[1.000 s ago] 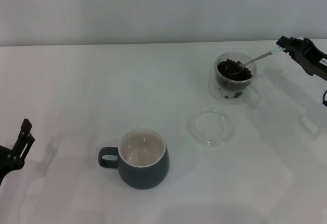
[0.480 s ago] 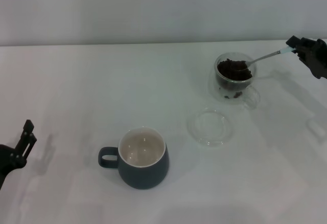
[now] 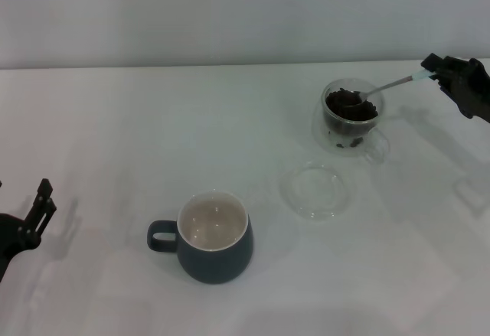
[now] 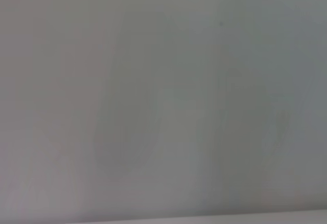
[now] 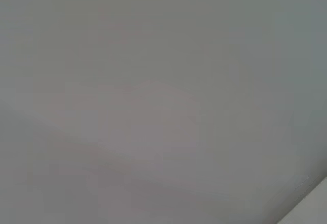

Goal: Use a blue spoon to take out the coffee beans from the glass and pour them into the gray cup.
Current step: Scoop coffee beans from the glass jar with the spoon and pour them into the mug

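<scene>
Slanting from right pincer (image 3: 433, 70), blue spoon (image 3: 387, 86) dips into glass (image 3: 352, 115).

Blue spoon (image 3: 380, 87) tilted — bowl in bean-filled glass (image 3: 351, 115).

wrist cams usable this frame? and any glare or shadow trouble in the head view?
Left wrist view: only a blank pale grey surface, no object. Right wrist view: the same, featureless. Head view: soft even light on the white table, faint shadows; the small clear double-walled glass of dark coffee beans, the silver spoon with pale blue handle in the right gripper, and the dark blue-gray ceramic mug read clearly; the flat clear glass saucer is low-contrast.
</scene>
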Robot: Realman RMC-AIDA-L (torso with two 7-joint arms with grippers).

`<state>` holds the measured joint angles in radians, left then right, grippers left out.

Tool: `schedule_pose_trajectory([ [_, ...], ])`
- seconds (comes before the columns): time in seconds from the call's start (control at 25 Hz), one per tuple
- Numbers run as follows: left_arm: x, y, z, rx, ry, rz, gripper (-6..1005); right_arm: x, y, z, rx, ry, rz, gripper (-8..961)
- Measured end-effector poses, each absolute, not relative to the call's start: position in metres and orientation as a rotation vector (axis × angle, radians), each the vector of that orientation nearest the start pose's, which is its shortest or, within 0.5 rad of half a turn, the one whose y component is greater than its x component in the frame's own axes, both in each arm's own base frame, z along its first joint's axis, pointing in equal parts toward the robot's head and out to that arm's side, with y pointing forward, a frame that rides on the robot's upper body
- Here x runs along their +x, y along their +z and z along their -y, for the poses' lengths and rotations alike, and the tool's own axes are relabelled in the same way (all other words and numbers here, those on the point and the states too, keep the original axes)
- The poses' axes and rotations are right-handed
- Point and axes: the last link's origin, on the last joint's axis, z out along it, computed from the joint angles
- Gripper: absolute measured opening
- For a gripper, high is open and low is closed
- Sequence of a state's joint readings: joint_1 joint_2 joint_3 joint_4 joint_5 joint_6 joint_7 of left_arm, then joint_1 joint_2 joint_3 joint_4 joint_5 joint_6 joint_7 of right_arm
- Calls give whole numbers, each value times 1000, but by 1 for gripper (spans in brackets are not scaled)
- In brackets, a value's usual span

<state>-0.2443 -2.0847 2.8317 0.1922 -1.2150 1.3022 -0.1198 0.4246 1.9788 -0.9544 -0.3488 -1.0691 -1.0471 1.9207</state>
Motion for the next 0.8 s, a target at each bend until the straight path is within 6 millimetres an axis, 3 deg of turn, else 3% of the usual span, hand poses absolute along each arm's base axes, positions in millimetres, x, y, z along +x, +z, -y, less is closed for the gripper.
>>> schedule_pose_trajectory([
  [0.4,-356,-42,-253,-1665,-645,619,774,322,30,-349,-1630,1394,-1714,154],
  [0.8,-358,-41,-260,-1645,-630,641,773,295,-6,-338,-1841,1356,-1780,154],
])
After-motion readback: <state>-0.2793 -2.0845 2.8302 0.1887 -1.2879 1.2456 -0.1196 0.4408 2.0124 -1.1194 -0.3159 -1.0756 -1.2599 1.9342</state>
